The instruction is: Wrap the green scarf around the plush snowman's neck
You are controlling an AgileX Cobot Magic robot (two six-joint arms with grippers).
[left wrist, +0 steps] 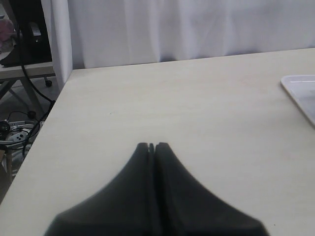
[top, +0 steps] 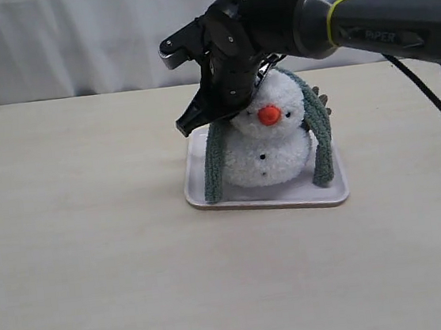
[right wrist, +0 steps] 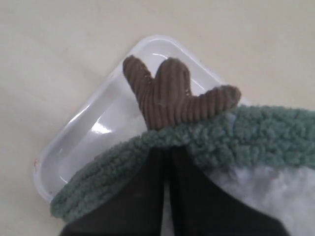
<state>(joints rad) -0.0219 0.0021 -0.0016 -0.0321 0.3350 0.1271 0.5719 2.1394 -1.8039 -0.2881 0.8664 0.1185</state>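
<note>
Hanging limp over the plush snowman [top: 270,147], centre frame, the green scarf [top: 217,165] is judged soft and light, best pinched at an end; right gripper [top: 187,126] and left gripper [left wrist: 151,146] are closed.

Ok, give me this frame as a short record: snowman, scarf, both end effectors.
snowman: upright on white tray, facing the exterior camera
scarf: draped behind head, one end hanging each side, front open
right end effector: shut, at scarf beside head; tips hidden
left end effector: shut, above table, away from tray
wrap: not finished
</note>
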